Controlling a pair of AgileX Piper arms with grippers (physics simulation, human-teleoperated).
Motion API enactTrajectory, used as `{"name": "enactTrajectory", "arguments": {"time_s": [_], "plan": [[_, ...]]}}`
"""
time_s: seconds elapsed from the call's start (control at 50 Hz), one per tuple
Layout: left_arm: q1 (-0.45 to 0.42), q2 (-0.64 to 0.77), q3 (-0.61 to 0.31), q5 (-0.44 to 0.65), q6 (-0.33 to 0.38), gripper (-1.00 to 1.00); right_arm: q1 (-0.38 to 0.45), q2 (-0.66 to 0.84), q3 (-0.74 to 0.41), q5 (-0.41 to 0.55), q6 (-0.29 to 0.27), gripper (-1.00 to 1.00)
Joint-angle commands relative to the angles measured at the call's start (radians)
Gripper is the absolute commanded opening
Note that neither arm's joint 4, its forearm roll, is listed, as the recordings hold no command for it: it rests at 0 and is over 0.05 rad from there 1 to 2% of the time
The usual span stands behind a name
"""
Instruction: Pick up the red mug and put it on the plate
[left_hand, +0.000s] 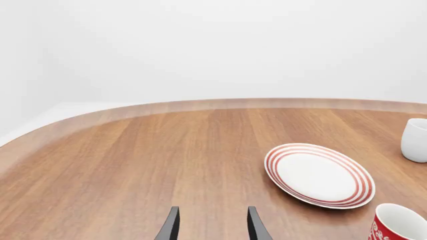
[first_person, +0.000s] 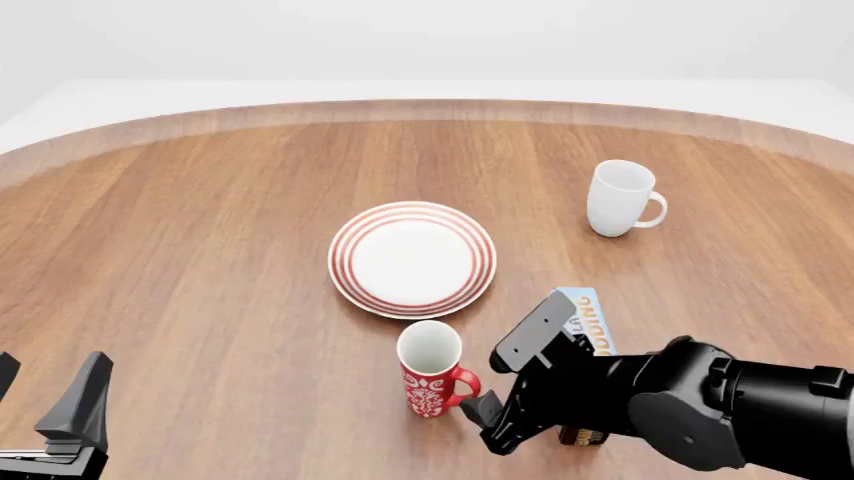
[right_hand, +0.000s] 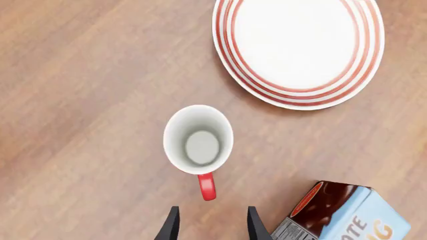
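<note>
Red mug (first_person: 431, 373) stands upright on the counter (first_person: 200, 250), just beside the near edge of the plate (first_person: 412, 259), its handle (right_hand: 207, 186) turned toward the right gripper (right_hand: 210, 222). That gripper hovers close behind the handle with its jaws apart, holding nothing. A blue box (first_person: 587, 325) lies beside the right arm. A white mug (first_person: 621, 198) stands well apart. The left gripper (left_hand: 212, 225) is open, empty.

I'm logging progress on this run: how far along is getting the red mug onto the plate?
Early stage. Nothing is done yet: the red mug stands upright on the table, just short of the plate, which holds nothing. In hand: the right gripper is open, lined up with the mug's handle but not touching it. Left: grasp, lift, place. The left gripper sits open, far away.
</note>
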Motion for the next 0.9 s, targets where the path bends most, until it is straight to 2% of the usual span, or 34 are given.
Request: {"name": "enactTrajectory", "arguments": {"time_s": [0.02, 0.44, 0.9], "plan": [[0.000, 0.000, 0.000, 0.000, 0.000, 1.00, 0.005, 0.020, 0.000, -0.019, 0.001, 1.00], [0.000, 0.000, 0.000, 0.000, 0.000, 1.00, 0.024, 0.087, -0.018, -0.068, 0.017, 1.00], [0.000, 0.000, 0.000, 0.000, 0.000, 1.00, 0.034, 0.127, 0.015, -0.125, 0.039, 1.00]]}}
